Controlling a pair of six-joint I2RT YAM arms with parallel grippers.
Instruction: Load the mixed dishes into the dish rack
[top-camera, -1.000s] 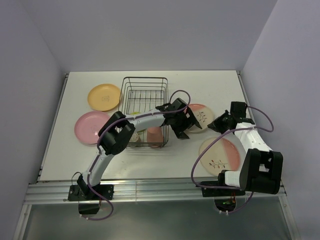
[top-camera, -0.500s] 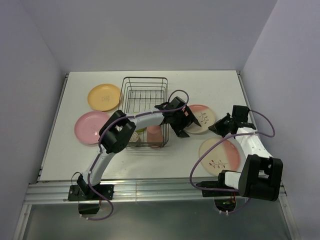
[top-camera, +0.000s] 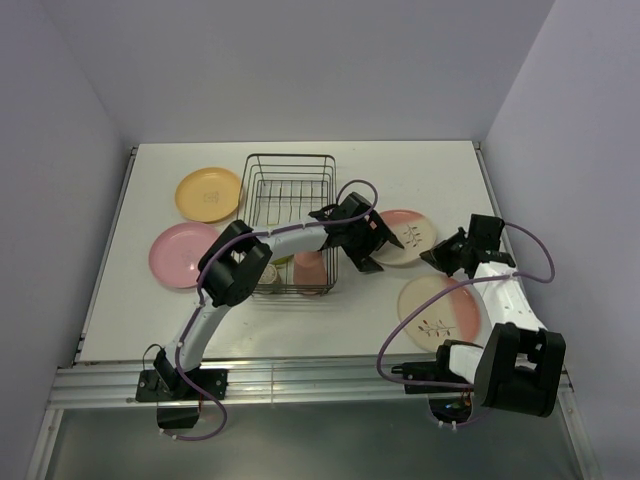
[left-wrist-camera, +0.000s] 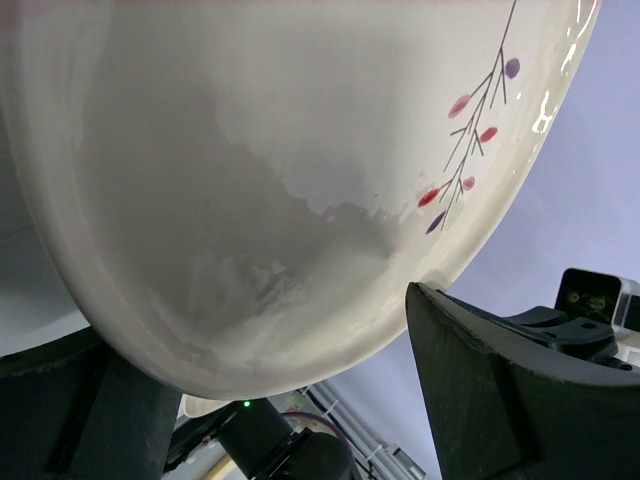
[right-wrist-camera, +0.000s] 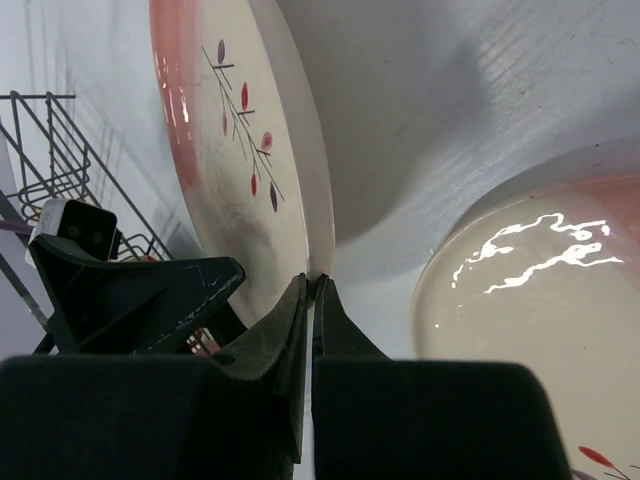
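Reaching past the dish rack (top-camera: 290, 190), the left hand (top-camera: 371, 249) gapes wide, gripping nothing, at the tilted twig plate (top-camera: 408, 232). The right hand (right-wrist-camera: 312, 285), pinched shut, grips its rim and should hold steady until the left clamps.

The white worktop (top-camera: 400, 170) carries a yellow plate (top-camera: 209, 193) at the far left, with a pink plate (top-camera: 178, 255) nearer, just in front of it. The wire rack (top-camera: 291, 157) stands at the middle. A pink-and-cream plate (top-camera: 428, 303) lies flat at the near right. Between it and the rack sits a twig-patterned plate (top-camera: 408, 232), tilted; whether it rests on the worktop cannot be told.
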